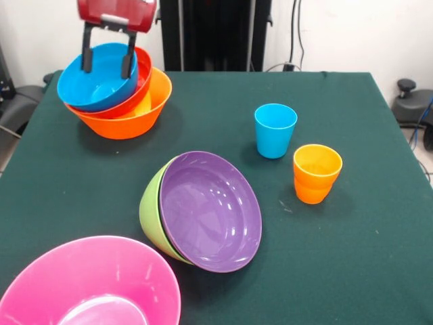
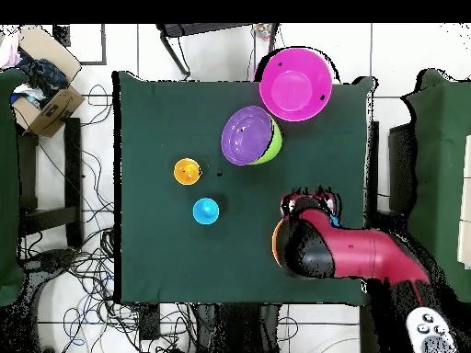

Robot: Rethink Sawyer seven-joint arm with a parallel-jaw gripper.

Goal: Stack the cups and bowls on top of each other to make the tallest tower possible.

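Currently, in the front view, the gripper (image 1: 107, 66) stands over the tower (image 1: 115, 91), its jaws apart and held above the tilted blue bowl (image 1: 95, 84); clamping on the rim is not evident. That bowl sits askew in a red-orange bowl (image 1: 143, 81), which nests in the big orange bowl (image 1: 125, 112).

Risk: the tilted blue bowl may slide or tip off the tower if the jaws brush against it.

Right of the tower and nearer the camera, a purple bowl (image 1: 210, 210) lies nested in a green bowl (image 1: 150, 203), both on edge; these may roll if nudged. Further right stand a blue cup (image 1: 275, 130) and an orange cup (image 1: 316, 172). A pink bowl (image 1: 91, 284) sits nearest the camera.

In the overhead view, the arm (image 2: 354, 253) hides most of the tower. The dark green worktop (image 2: 156, 129) carries everything.
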